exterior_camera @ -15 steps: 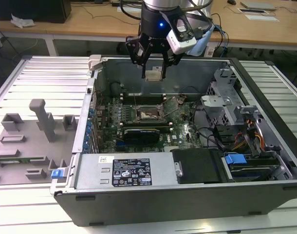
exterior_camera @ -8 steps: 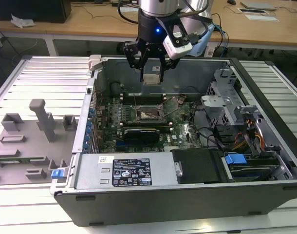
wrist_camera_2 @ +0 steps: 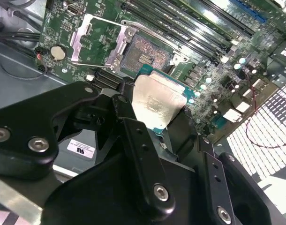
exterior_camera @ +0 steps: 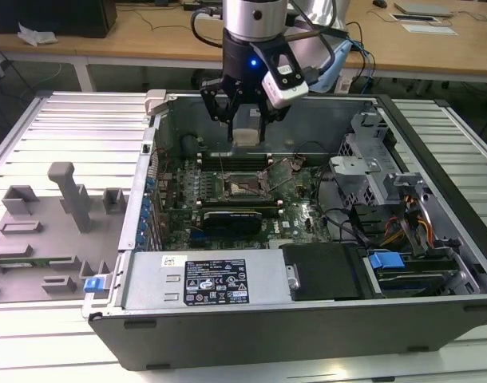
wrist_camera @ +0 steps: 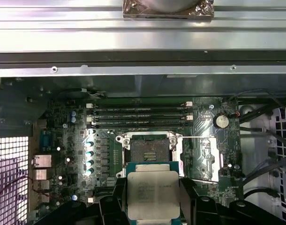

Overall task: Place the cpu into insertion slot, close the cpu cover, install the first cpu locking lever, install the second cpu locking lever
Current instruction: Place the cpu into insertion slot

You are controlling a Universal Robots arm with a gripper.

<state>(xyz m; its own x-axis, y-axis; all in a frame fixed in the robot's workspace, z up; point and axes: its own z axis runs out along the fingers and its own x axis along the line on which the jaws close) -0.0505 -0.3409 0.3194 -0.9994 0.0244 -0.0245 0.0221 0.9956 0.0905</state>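
First wrist view: cpu [wrist_camera: 153, 194] in gripper [wrist_camera: 153, 202], print illegible

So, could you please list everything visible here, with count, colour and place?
computer case: one, dark grey, open, on a ribbed metal table
motherboard: one, green, inside the case
socket: one, dark, uncovered, mid-board
cpu cover: one, silvery, lying open beside the socket
black card: one, black, next to the socket
labelled metal box: one, silver, in the case, nearest the exterior camera
coin battery: one, silvery, on the board
grey fixtures: several, at the exterior view's left
cpu: one, silvery-tan, held over the board near the socket
pincer: one, black, shut on the cpu
arm: one, silver, above the case
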